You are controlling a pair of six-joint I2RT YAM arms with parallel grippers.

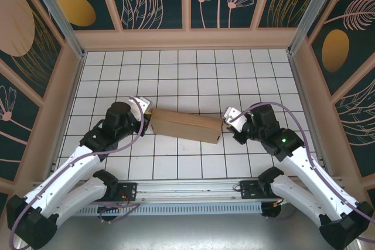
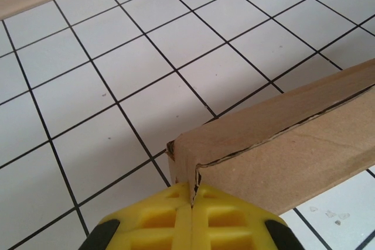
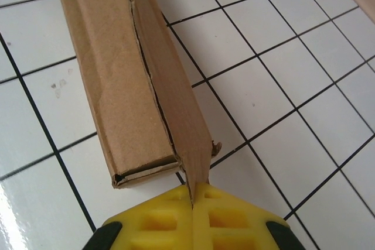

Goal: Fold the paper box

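Note:
The paper box [image 1: 186, 125] is a long, narrow brown cardboard shape lying across the middle of the tiled floor, between the two arms. My left gripper [image 1: 149, 111] is at its left end. In the left wrist view the yellow jaws are shut on a thin edge of the paper box [image 2: 281, 150] at the corner [image 2: 191, 194]. My right gripper [image 1: 225, 122] is at the right end. The right wrist view shows its jaws shut on the side flap of the paper box [image 3: 126, 80] where it narrows [image 3: 192, 190].
The floor is white tile with a black grid [image 1: 193, 74]. Wooden walls [image 1: 187, 39] with patterned panels close in the back and both sides. A metal rail [image 1: 193, 191] runs along the near edge by the arm bases.

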